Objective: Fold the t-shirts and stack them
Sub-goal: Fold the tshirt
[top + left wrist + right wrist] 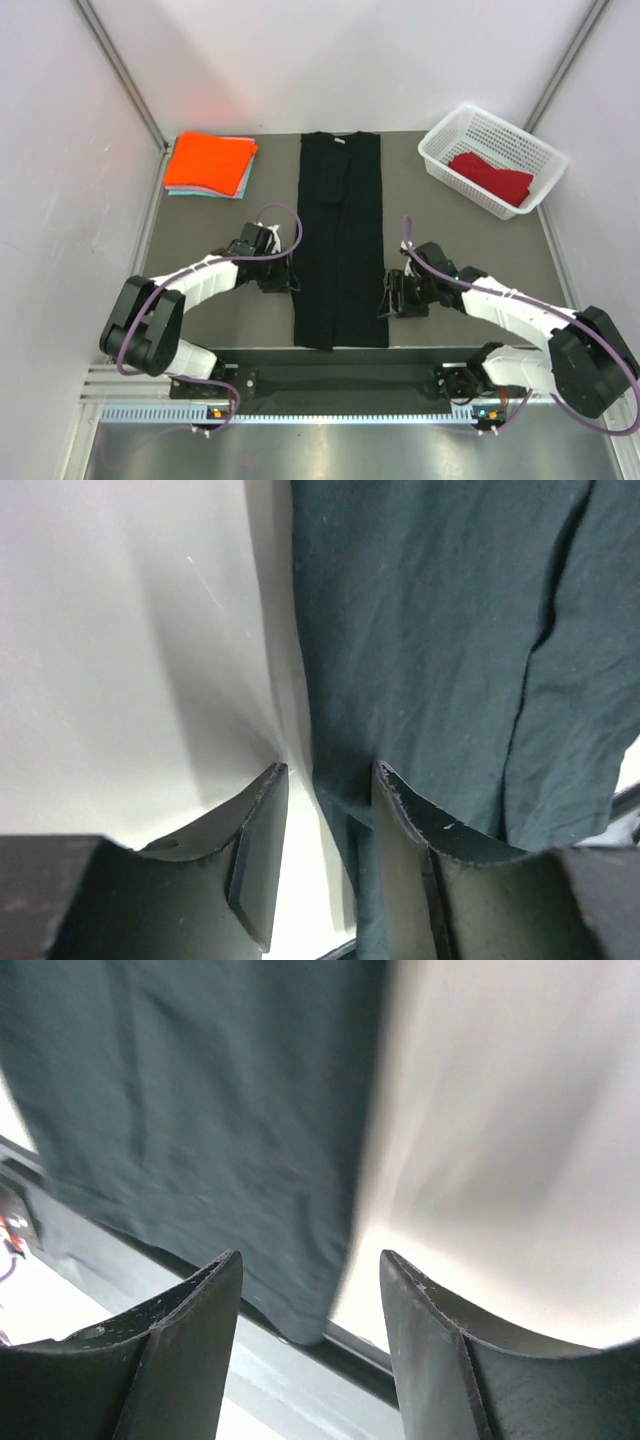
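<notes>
The black t-shirt (pixel 340 240), folded into a long strip, lies flat at the centre of the surface (pixel 220 230). The left end effector (pixel 281 277) sits at its left edge, fingers apart; the right end effector (pixel 390 298) sits at its right edge, fingers wide apart. The orange t-shirt (pixel 208 160) lies on the teal t-shirt (pixel 205 192) far left; the dark red t-shirt (pixel 492 176) lies in the basket (pixel 500 125) far right

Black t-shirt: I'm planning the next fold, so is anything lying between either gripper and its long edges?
Nothing visible does. The left gripper sits open at the left edge of the black t-shirt, and the right gripper sits open at its right edge. The orange t-shirt and the basket lie at the back corners.
</notes>
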